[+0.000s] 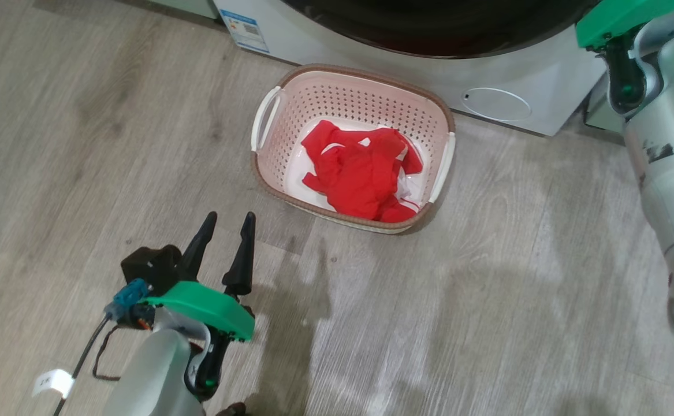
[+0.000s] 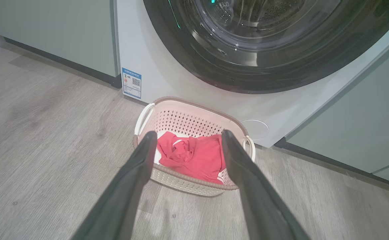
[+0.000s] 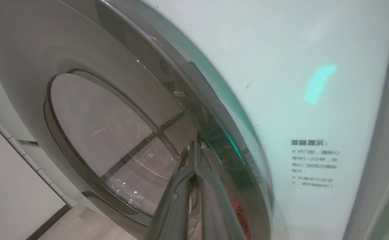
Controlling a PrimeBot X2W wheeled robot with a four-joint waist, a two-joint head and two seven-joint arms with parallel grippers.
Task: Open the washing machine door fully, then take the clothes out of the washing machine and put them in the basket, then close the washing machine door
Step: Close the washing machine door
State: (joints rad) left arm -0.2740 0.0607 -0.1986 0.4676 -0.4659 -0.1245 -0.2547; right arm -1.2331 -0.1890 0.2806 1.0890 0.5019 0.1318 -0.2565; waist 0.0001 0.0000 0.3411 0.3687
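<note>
Left gripper (image 1: pixel 230 216): I am holding it high over the floor (image 1: pixel 82 144), short of the basket, fingers spread wide and carrying nothing. I judge it is parking there to keep clear of the door's swing

Basket (image 1: pixel 342 98): it is sitting on the floor just in front of the washing machine (image 1: pixel 544 75), below the door, which keeps the drop from the drum short. The clothes (image 1: pixel 360 170) are lying crumpled inside it, red with white trim

Door (image 2: pixel 247 76): its black rim is looking flush with the white front, so I am reading the step in hand as the closing

Right gripper (image 3: pixel 195 146): fingers are pressing together on nothing, tips at the rim's outer edge, apparently pushing it home

Views: the left wrist camera is giving me the drum through the glass, with no red that I can make out. The head camera is cutting the door off at its lower rim. The right wrist camera is giving tip against rim; whether the latch is catching I cannot tell
</note>
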